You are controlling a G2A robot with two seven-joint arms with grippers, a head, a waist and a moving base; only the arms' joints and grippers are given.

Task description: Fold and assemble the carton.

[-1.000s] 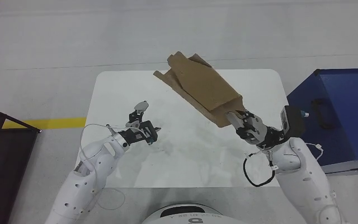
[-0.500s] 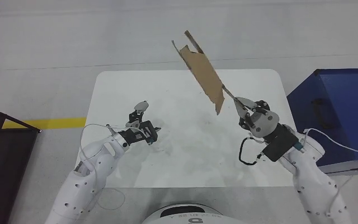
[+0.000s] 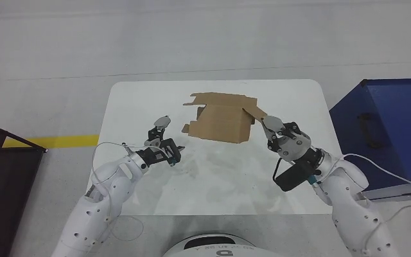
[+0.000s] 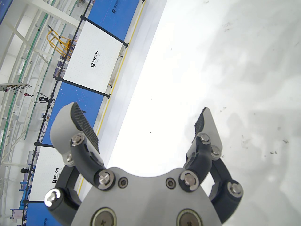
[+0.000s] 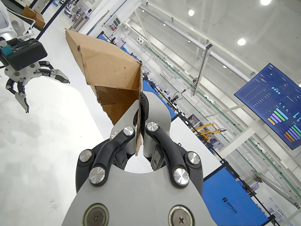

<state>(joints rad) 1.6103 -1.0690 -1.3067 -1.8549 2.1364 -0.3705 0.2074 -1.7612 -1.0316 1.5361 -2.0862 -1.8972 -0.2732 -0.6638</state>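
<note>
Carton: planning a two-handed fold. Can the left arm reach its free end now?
Probably yes. The left gripper, open, sits near the carton with only bare table between them; the right gripper holds the far flap.

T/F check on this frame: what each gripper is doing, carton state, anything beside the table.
1. The right gripper is shut on an edge of the brown cardboard carton. True.
2. The left gripper also grips the carton. False: it is open, empty and apart from the carton.
3. The carton is a flat, unopened sheet. False: it is partly opened, and the right wrist view shows a hollow open end.
4. A dark blue box stands beside the white table on the right arm's side. True.
</note>
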